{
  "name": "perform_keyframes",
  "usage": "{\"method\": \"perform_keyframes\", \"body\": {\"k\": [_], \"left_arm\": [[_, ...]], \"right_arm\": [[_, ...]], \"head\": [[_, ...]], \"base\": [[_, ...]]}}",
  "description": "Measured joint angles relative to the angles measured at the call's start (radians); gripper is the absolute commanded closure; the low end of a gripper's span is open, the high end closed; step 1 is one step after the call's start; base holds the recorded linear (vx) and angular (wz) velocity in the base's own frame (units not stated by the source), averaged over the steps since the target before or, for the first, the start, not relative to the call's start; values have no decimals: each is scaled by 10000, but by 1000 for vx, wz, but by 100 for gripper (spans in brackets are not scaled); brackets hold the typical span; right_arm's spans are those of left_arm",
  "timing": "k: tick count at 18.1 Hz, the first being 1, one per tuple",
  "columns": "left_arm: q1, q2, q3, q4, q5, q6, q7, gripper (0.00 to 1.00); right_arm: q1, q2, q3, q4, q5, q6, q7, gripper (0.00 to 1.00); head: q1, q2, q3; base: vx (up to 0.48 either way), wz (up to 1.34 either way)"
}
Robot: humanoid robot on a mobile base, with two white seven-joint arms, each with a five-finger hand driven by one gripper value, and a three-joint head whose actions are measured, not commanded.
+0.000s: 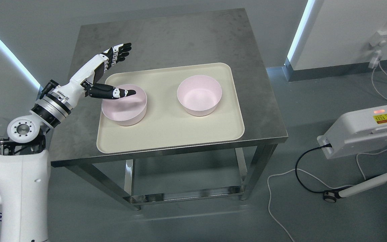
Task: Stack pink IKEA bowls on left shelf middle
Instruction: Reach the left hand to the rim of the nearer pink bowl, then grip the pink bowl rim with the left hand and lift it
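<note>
White plastic and black joints make up the left arm you see rising from the lower left corner, past the left edge of the steel table point(180, 37). Your left hand point(108, 72) is at the left end of the cream tray point(170, 134), its fingers point(121, 52) stretched out and apart, pointing up and away beyond the tray's far left corner. They grip nothing. The thumb point(113, 91) reaches sideways over the mouth of the left pink bowl point(126, 109); you cannot tell from this view whether it touches the rim or only hangs above it.

That left pink bowl stands upright in the left half of the tray, close to the tray's left rim. The right pink bowl point(199, 95) stands upright in the right half of the tray, well apart from the first, with bare tray between them. Neither bowl is stacked in the other.

The tray lies flat on the table, filling most of the near part of its top. To the right of the tray, off the table and down on the grey floor, you have a white device point(364, 134) with a yellow label, and cables point(301, 174) trailing from it.
</note>
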Motion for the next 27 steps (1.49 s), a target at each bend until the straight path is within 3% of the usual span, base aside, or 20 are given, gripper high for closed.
{"method": "perform_keyframes", "body": {"k": [15, 23, 27], "left_arm": [[-338, 471, -751, 1734, -257, -98, 86, 51], [-461, 292, -856, 2313, -690, -1088, 156, 58], [-475, 214, -885, 2504, -1031, -1740, 172, 78]], "right_arm": [[0, 0, 0, 0, 0, 0, 0, 0], [0, 0, 0, 0, 0, 0, 0, 0], [0, 0, 0, 0, 0, 0, 0, 0]], "head": [[0, 0, 0], [0, 0, 0], [0, 0, 0]], "base": [[0, 0], [0, 0], [0, 0]]}}
